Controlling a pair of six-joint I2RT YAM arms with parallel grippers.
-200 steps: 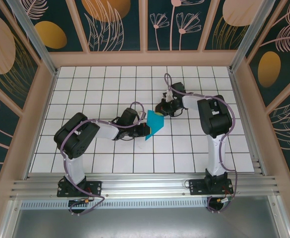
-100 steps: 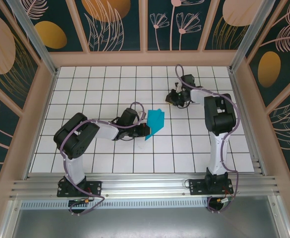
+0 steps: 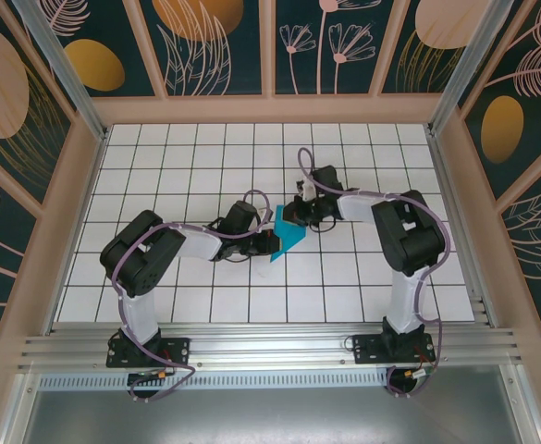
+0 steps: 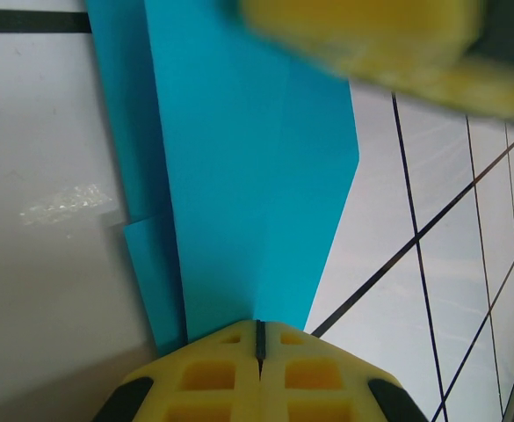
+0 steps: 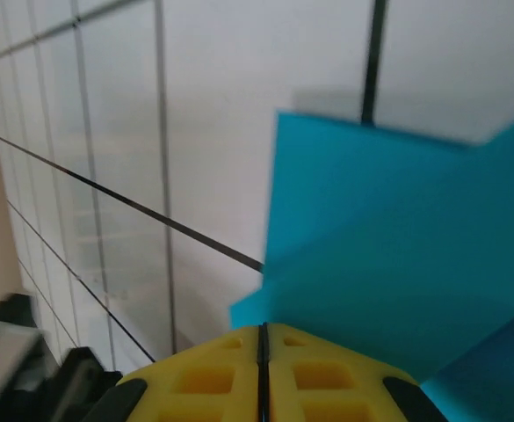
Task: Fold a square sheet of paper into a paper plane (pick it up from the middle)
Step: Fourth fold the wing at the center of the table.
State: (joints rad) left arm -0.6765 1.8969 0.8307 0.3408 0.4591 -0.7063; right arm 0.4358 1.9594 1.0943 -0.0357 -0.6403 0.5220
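The left end effector (image 4: 258, 338) is clamped on the paper and the right end effector (image 5: 262, 338) is not, so fold slowly, with edges aligned.

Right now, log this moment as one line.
left gripper: shut on folded teal paper | right gripper: moving over same paper | stage: mid-fold

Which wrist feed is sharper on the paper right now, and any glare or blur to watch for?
Left wrist: paper crisp, creases readable; a yellow shape at the top is out of focus, and a faint glare patch sits on the table. Right wrist: softer, paper edges and grid lines smeared. Top external: evenly lit, sharp, but the paper is small.
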